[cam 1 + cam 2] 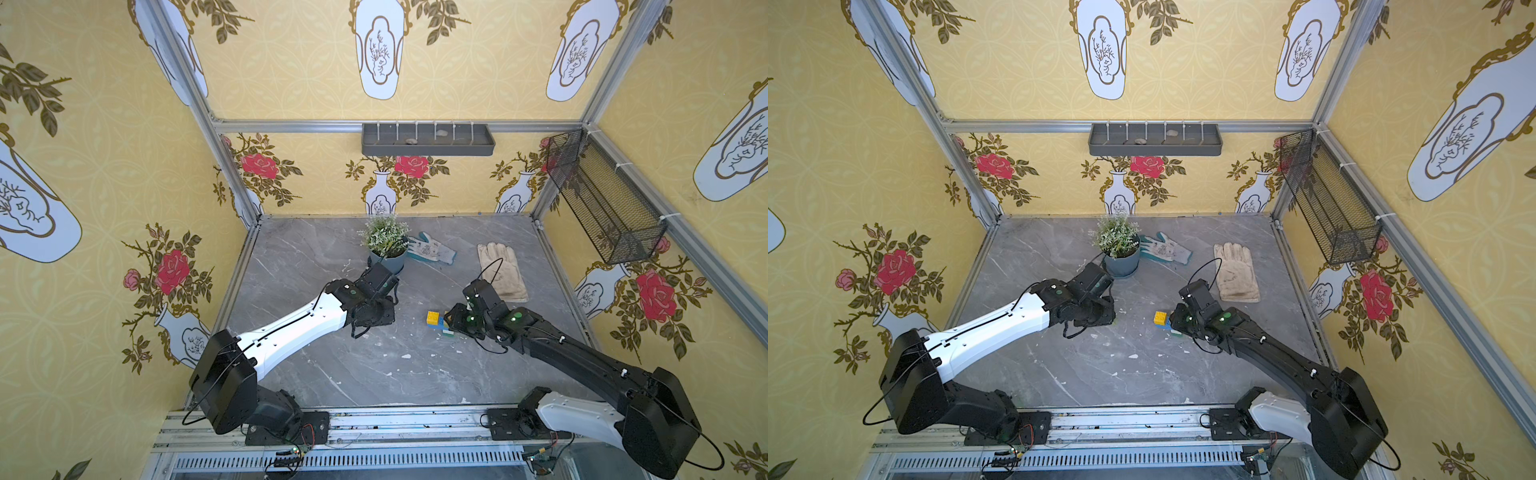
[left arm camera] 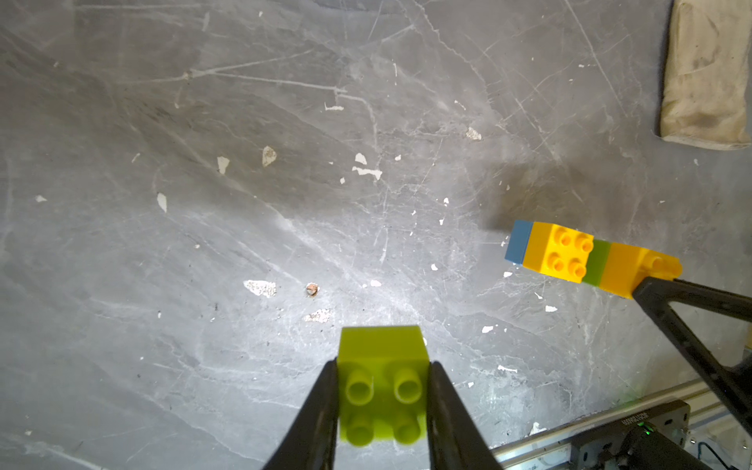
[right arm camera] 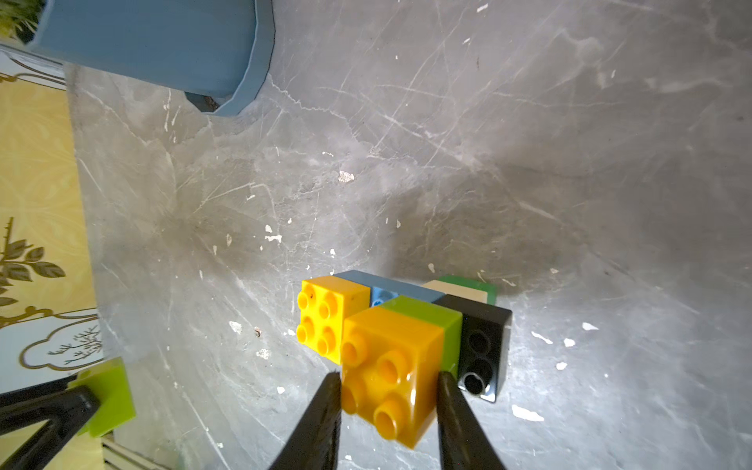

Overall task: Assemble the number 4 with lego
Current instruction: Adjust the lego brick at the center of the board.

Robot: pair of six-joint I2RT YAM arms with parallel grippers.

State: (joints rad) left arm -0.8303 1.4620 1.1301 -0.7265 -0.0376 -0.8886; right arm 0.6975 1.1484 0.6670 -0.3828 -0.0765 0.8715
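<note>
My half-built number 4 [image 3: 419,321] lies on the grey marble table [image 3: 529,162]: blue bar, black-white-green stem, one lime-and-yellow prong, one plain yellow. My right gripper [image 3: 388,378] clamps the yellow end brick [image 3: 390,358]. Nearby, my left gripper [image 2: 383,366] pinches a loose lime brick [image 2: 382,346].

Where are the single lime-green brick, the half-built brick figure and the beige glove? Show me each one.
lime brick [image 2: 382,390]: left wrist view, on its studded face.
brick figure [image 3: 398,350]: right wrist view, on its nearest yellow brick.
beige glove [image 1: 511,278]: a top view, on its palm.
</note>
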